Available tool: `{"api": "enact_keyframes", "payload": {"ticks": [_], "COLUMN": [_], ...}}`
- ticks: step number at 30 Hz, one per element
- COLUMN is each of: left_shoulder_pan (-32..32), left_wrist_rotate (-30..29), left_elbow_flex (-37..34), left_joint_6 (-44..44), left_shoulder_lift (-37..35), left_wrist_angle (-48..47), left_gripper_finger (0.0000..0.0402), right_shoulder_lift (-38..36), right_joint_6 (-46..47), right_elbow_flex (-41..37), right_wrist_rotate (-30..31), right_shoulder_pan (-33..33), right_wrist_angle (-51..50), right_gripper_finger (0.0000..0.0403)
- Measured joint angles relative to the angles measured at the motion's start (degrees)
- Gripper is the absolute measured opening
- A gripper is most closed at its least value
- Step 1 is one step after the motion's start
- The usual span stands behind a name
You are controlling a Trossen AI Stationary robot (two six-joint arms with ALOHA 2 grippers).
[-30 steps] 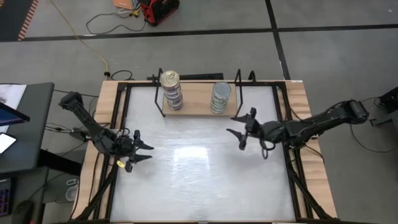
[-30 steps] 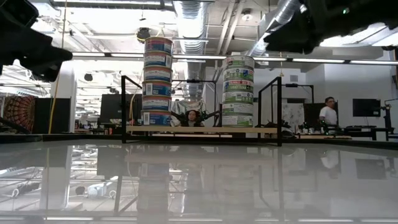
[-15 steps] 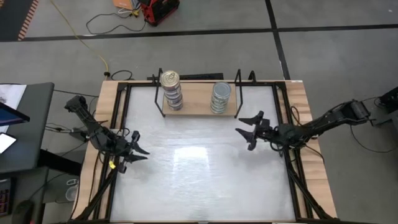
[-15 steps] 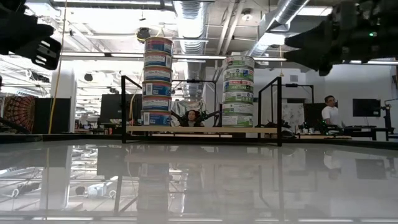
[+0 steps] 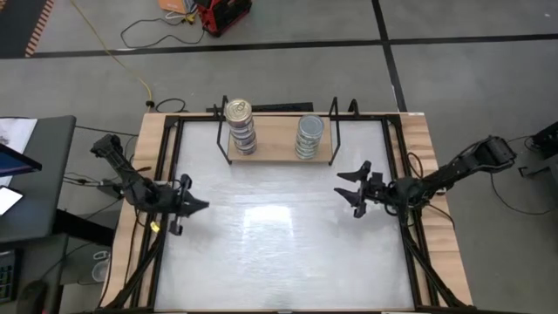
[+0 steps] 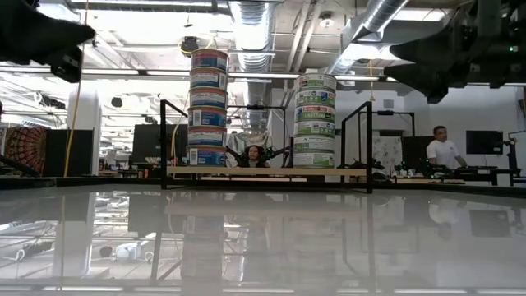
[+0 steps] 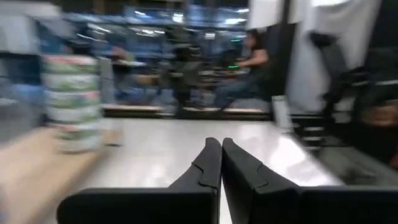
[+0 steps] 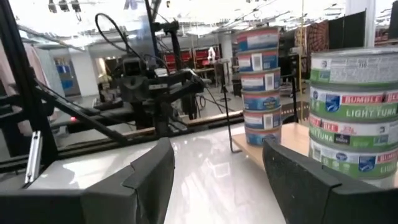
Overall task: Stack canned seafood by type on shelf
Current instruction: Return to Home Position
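The right arm has drawn back toward its own side over the last second. The left gripper [image 5: 200, 207], spread open before, now has its fingers pressed together with nothing between them and sits close to the left wooden edge of the worktop [image 5: 279, 257]. The right gripper [image 5: 348, 193] has slid toward the right edge, its fingers wide apart and empty.

The canned seafood is well apart from both grippers, on the shelf [image 5: 275, 150] at the middle of the worktop's far edge. It stands in two upright columns. The blue-and-pink stack [image 5: 241, 126], topped by a gold lid, is at the shelf's left end. The green stack [image 5: 309, 136], topped by a silver-grey lid, is toward the right end. Bare board shows between the two. The right gripper lies nearer to the green stack, off the shelf's right corner. The left gripper is farther out, below and left of the blue-and-pink stack.

In the low view both stacks rise above the shelf's black upright ends. The white surface between the grippers and across the near half is open.
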Motion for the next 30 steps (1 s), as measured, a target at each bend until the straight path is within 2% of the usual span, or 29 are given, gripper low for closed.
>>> {"api": "enact_keyframes", "payload": {"ticks": [3, 5, 8, 11, 14, 17, 21, 26, 30], "left_shoulder_pan": [0.02, 0.67, 2.97, 6.96, 12.69, 19.76, 29.94, 41.99, 49.11], "left_wrist_rotate": [-6.12, -7.50, -7.10, -2.60, 1.63, 9.77, 19.88, 28.65, 36.28], "left_elbow_flex": [-0.02, -0.02, -0.02, -0.04, -0.04, -0.04, -0.04, -0.09, -0.09], "left_joint_6": [0.95, 0.77, 0.57, 0.18, -0.67, -0.50, -0.79, -2.00, -4.08], "left_shoulder_lift": [-0.05, 0.08, -0.11, -0.12, -0.12, -0.10, -0.10, -0.12, -0.10], "left_wrist_angle": [-4.07, -7.69, -7.12, -7.01, -6.94, -6.60, -6.12, -6.46, -9.24], "left_gripper_finger": [0.0006, 0.0006, 0.0007, 0.0007, 0.0007, 0.0007, 0.0007, 0.0007, 0.0007], "right_shoulder_lift": [-0.05, -0.03, -0.16, 0.71, 1.83, 2.62, 3.03, 3.01, 2.99], "right_joint_6": [-1.18, -1.59, -1.18, -0.64, 2.35, 4.86, 5.96, 6.49, 7.17], "right_elbow_flex": [0.00, -0.02, -0.02, -0.04, -0.07, -0.07, -0.09, -0.11, -0.11], "right_wrist_rotate": [-1.92, -7.23, -13.23, -16.58, -25.53, -32.02, -35.06, -39.40, -43.46], "right_shoulder_pan": [-0.94, -3.33, -9.26, -16.79, -25.10, -31.55, -37.29, -44.23, -49.59], "right_wrist_angle": [0.77, 1.92, 2.08, 1.43, 3.07, 4.63, 4.31, 4.38, 3.15], "right_gripper_finger": [0.0269, 0.0269, 0.0269, 0.0269, 0.0269, 0.0269, 0.0269, 0.0269, 0.0269]}}
